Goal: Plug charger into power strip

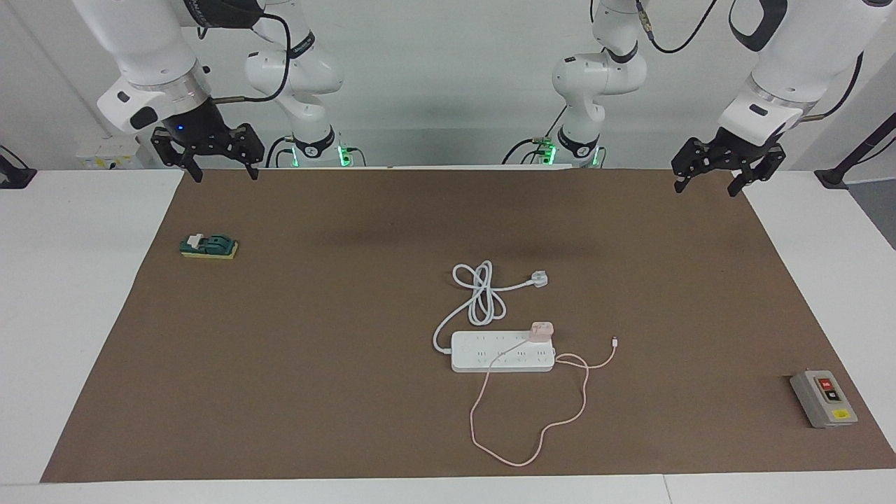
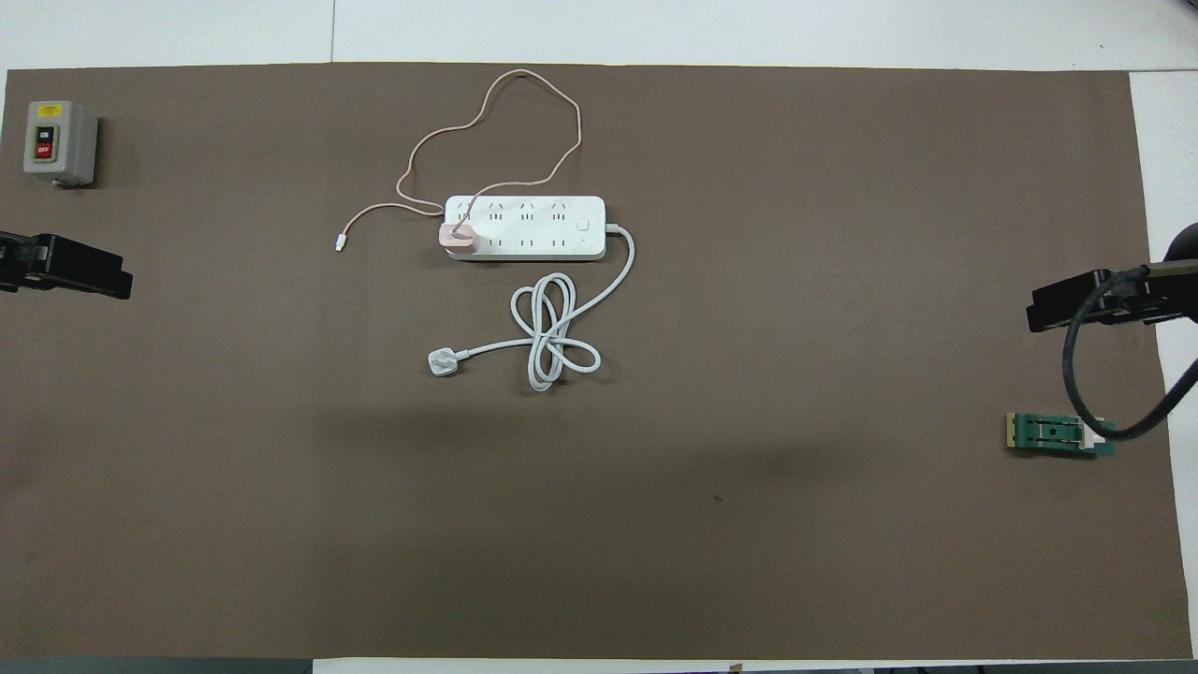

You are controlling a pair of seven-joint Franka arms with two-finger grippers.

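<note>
The white power strip lies flat near the middle of the brown mat. The pale-pink charger sits upright on the strip's end toward the left arm, in the row nearer the robots. Its thin pink cable loops away from the robots and ends in a white connector on the mat. My left gripper hangs open and empty over the mat's edge at the left arm's end. My right gripper waits open and empty over the mat's edge at the right arm's end.
The strip's thick white cord coils nearer the robots and ends in a white three-pin plug. A grey button box stands at the left arm's end. A green block lies at the right arm's end.
</note>
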